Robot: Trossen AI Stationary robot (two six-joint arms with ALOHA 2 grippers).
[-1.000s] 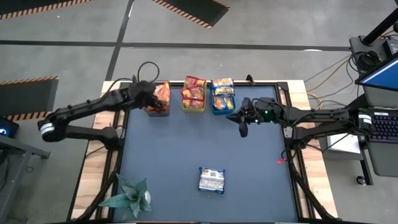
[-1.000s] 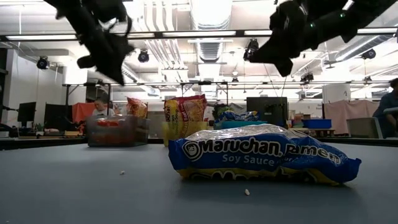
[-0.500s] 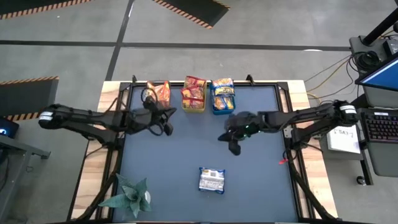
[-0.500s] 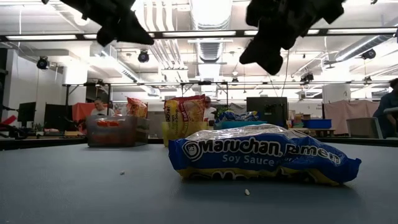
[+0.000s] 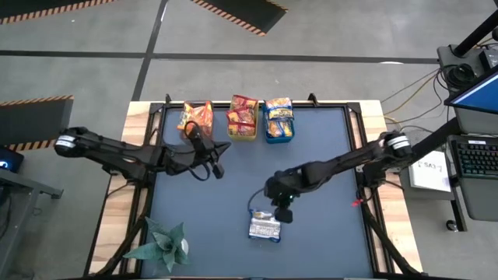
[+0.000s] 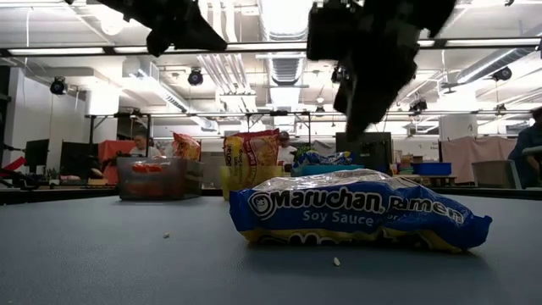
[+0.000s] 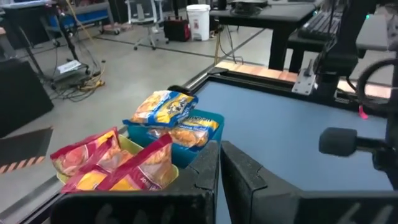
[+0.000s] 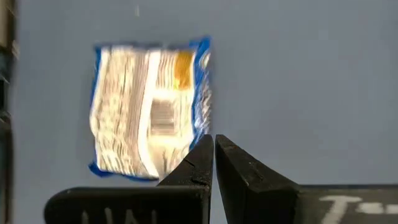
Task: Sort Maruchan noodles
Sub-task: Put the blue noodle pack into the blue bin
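Observation:
One noodle packet [image 5: 264, 226], blue-edged with a silvery-white back, lies flat on the dark table; the low view shows its blue printed side [image 6: 356, 210]. My right gripper [image 5: 283, 215] hovers just to the far right of it, shut, with the packet [image 8: 149, 118] ahead of its fingers [image 8: 213, 142]. My left gripper [image 5: 219, 168] is shut over the table's far-left part, holding nothing [image 7: 219, 149]. Orange packets stand in the grey bin [image 5: 196, 118], red ones in the yellow bin [image 5: 243, 117], blue-and-yellow ones in the blue bin [image 5: 278, 120].
The three bins line the table's far edge. A green leafy plant [image 5: 159, 245] sits at the near-left corner. Open dark table surface lies between the bins and the lone packet. A laptop and cables are off the table's right side.
My right gripper has swung from beside the blue bin toward the near edge and leftward, coming down close above the lone packet. My left gripper has drawn back from the grey bin toward the near edge and the table's middle. The packet has stayed put.

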